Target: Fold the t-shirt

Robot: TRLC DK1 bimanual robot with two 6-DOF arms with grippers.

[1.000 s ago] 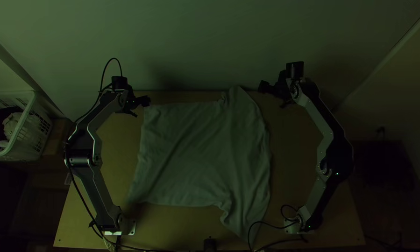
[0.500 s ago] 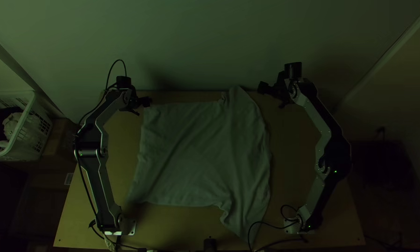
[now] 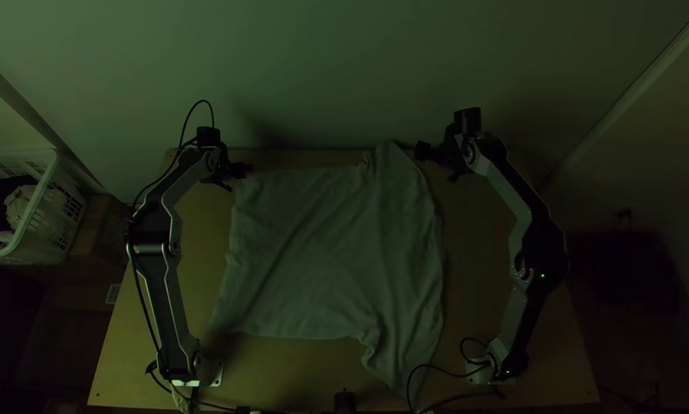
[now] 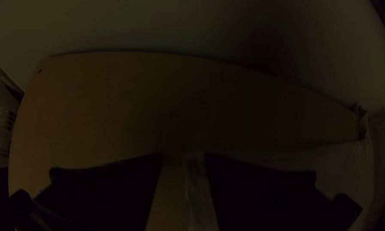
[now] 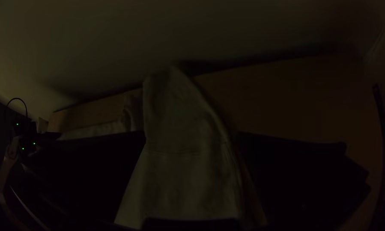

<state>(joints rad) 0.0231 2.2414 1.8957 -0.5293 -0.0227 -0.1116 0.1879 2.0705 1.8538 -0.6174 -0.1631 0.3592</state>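
- Worktop (image 3: 478, 268) in dim light; a dark block (image 3: 345, 402) sits at its near edge.
- Near right, a black cable (image 3: 438, 366) loops across the shirt's near tip.
- Mid-worktop, the shirt (image 3: 329, 253) lies spread between the arms, creased, its broad body running side to side. Its straight end faces left; sleeve-like points at the right end run near and far, making the longest stretch.
- Off the left side, a white basket (image 3: 53, 184) holds cloth.
- Left tool (image 3: 239, 176) hangs by the shirt's far left corner, fingers apart.
- Right tool (image 3: 438, 164) hangs near the far point, fingers spread wide.
- Behind, a plain wall (image 3: 329, 77).
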